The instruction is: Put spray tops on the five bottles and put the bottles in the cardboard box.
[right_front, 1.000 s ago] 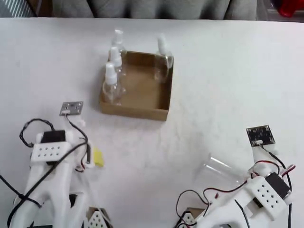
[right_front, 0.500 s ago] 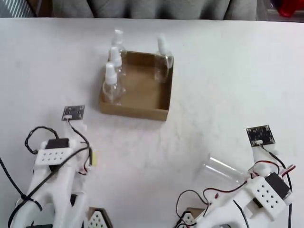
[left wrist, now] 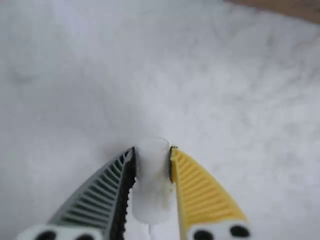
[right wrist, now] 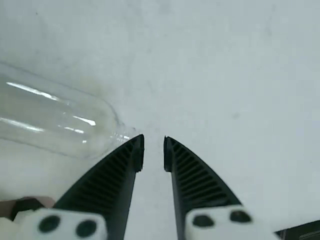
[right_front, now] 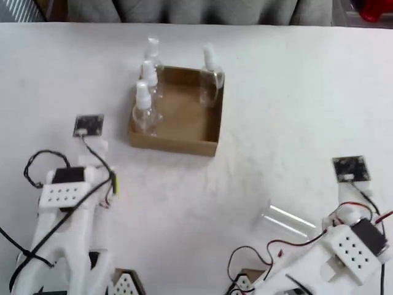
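My left gripper (left wrist: 151, 150) is shut on a white spray top (left wrist: 150, 185), pinched between its grey and yellow fingers just above the table. In the high view it is at the left front (right_front: 115, 186). An uncapped clear bottle (right_front: 284, 220) lies on its side at the right front. My right gripper (right wrist: 154, 142) stands narrowly open with nothing between its black fingers, and the neck of the bottle (right wrist: 55, 120) lies just beside one fingertip. The cardboard box (right_front: 175, 144) sits at mid table with several bottles in it, each with a spray top, such as one (right_front: 210, 74) at its far right corner.
Both arms' bases and loose wires fill the front corners of the white table (right_front: 295, 98). Open tabletop lies between the box and the lying bottle.
The right arm has drawn back to the right, and the clear bottle still lies on its side on the table. The left arm has shifted slightly, still holding the spray top.
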